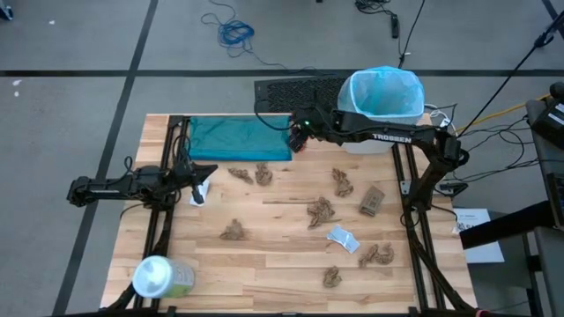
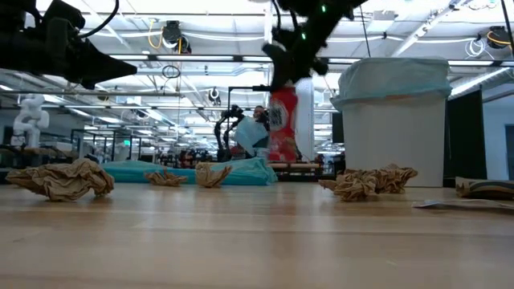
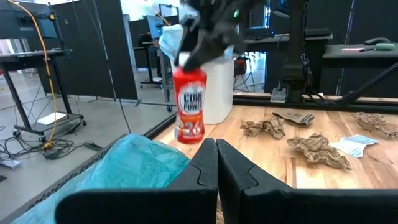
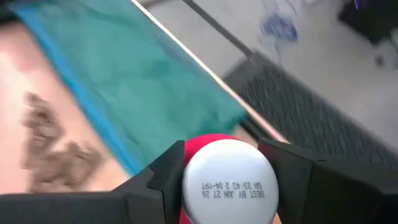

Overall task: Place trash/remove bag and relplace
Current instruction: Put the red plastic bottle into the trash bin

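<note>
- Nearest the front edge, far from the bin (image 1: pixel 381 97): paper wads (image 1: pixel 322 211), a white scrap (image 1: pixel 344 238) and a pale-green container (image 1: pixel 163 278), all awaiting pickup.
- Well left of the bin: left gripper (image 1: pixel 196 173) idle above the table, fingers (image 3: pixel 233 168) pressed together on nothing.
- Just left of the bin, over the teal bag (image 1: pixel 238 138): right gripper (image 1: pixel 297 139) clamped on the red bottle (image 2: pixel 283 124), lifted clear, probably for carrying to the bin.
- On the bin: light-blue liner (image 1: pixel 388 88) folded over the rim, mouth open for trash.
</note>
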Motion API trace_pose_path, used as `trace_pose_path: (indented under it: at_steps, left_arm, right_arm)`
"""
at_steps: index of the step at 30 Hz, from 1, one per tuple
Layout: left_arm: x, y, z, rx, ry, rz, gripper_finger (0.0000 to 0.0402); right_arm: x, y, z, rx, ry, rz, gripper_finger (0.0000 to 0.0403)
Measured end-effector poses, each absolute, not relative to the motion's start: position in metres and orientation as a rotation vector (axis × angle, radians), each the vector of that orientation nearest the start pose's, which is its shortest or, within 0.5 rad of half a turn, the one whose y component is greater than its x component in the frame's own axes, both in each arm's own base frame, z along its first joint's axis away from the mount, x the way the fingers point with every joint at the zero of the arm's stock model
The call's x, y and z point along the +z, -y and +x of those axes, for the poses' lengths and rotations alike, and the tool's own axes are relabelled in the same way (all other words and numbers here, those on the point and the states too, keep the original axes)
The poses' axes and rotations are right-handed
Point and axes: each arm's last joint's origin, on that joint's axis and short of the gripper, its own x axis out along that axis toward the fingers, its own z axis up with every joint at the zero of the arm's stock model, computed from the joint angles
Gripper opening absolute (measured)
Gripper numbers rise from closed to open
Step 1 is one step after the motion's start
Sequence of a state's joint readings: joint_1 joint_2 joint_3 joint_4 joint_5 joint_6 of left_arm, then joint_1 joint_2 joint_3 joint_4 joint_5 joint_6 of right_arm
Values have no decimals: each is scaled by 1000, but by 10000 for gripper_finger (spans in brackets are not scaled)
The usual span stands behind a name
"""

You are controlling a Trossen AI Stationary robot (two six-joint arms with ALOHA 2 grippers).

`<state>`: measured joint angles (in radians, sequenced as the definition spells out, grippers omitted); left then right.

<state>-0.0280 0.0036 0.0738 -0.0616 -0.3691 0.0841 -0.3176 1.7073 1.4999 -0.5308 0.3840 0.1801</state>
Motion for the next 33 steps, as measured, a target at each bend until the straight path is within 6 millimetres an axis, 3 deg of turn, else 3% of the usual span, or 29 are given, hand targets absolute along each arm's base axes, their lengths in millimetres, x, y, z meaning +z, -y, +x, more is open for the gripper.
trace_pose_path:
  at_steps: [4, 8, 13, 17, 20, 26, 30, 33]
  left_arm:
    - [182, -8, 91, 341, -6, 82, 0]
    - [182, -8, 91, 342, -6, 82, 0]
    - [182, -8, 91, 342, -6, 82, 0]
    - [182, -8, 91, 342, -7, 82, 0]
    - [182, -8, 91, 342, -7, 82, 0]
    - [182, -8, 91, 343, -8, 84, 0]
    - [182, -8, 91, 343, -8, 84, 0]
    - [182, -8, 91, 343, -8, 84, 0]
  right_arm:
    - [356, 117, 360, -675, -638, 49, 154]
    - [412, 109, 349, -681, -603, -31, 154]
    - [475, 102, 313, -895, -586, -151, 154]
    - [511, 101, 275, -1065, -567, -158, 154]
    - [519, 102, 250, -1158, -568, -160, 154]
    - [515, 113, 207, -1298, -648, -32, 154]
    - [507, 121, 194, -1366, -697, 64, 154]
    - [502, 130, 194, -1316, -727, 137, 154]
